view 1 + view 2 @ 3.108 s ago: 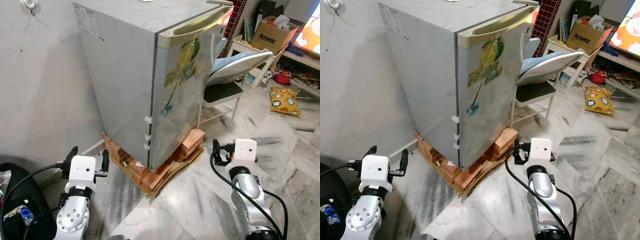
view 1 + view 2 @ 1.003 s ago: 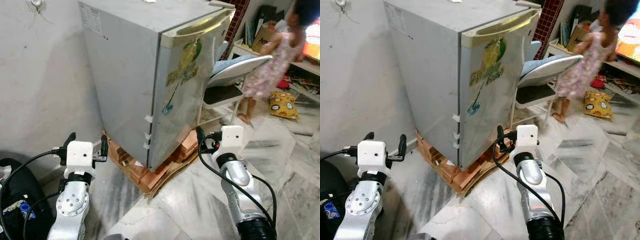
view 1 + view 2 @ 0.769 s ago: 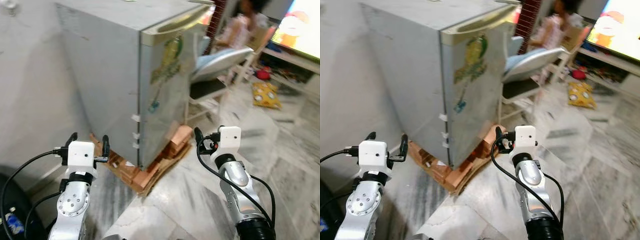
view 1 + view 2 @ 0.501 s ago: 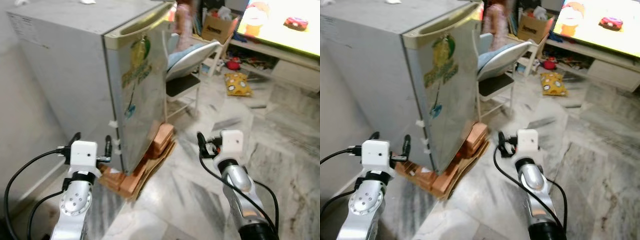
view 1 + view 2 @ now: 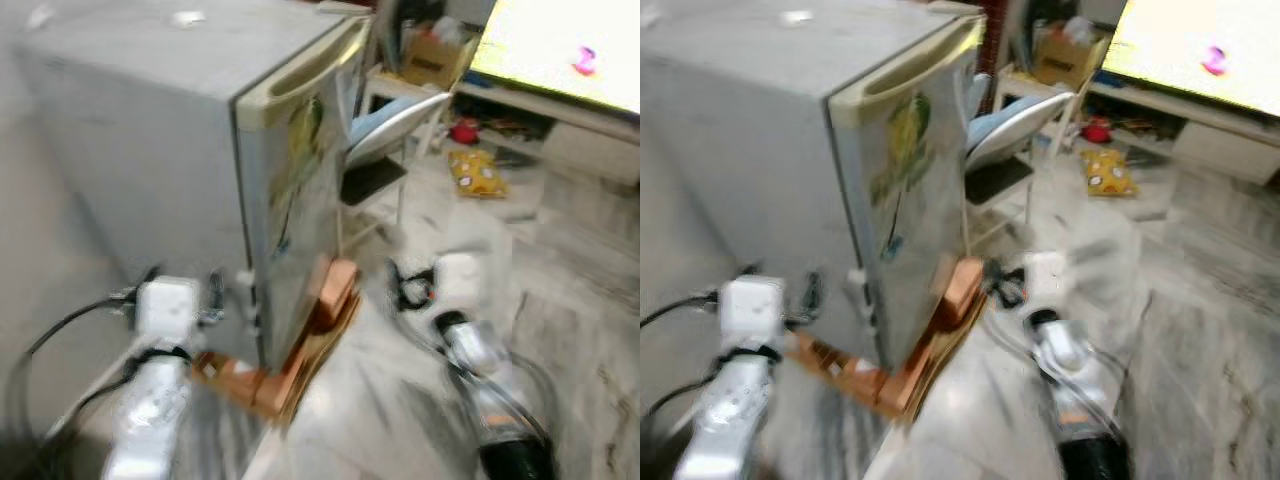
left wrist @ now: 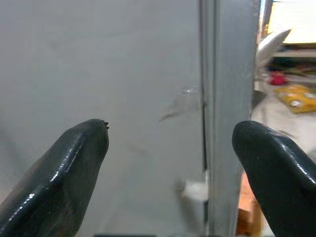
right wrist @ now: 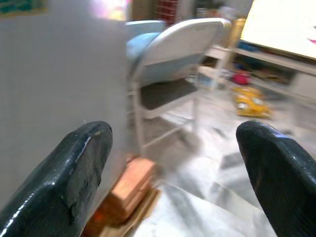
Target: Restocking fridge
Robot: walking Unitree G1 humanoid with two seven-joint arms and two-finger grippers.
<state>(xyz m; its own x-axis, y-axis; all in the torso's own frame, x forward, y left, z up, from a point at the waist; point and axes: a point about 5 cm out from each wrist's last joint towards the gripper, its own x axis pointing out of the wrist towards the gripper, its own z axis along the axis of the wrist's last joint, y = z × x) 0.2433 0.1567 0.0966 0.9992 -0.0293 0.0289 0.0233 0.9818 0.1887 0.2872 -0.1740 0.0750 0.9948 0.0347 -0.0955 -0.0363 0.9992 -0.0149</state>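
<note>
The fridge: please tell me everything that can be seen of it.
The fridge is a small, grey, box-shaped one with a metal look. Its door is shut, and a pale handle strip runs along the door's top edge. A yellow and green sticker is on the door front. It stands upright on a base of bricks and flattened cardboard on the marble floor. A folding chair stands just behind it. Neither gripper touches it.

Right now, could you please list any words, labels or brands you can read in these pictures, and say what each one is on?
No text can be read at this moment; the pictures are blurred.
Sticker on the fridge door: green and yellow shapes, lettering too blurred to read.
Cardboard box behind the chair: print not legible.
Bright screen: a pink blob, no readable text.
</note>
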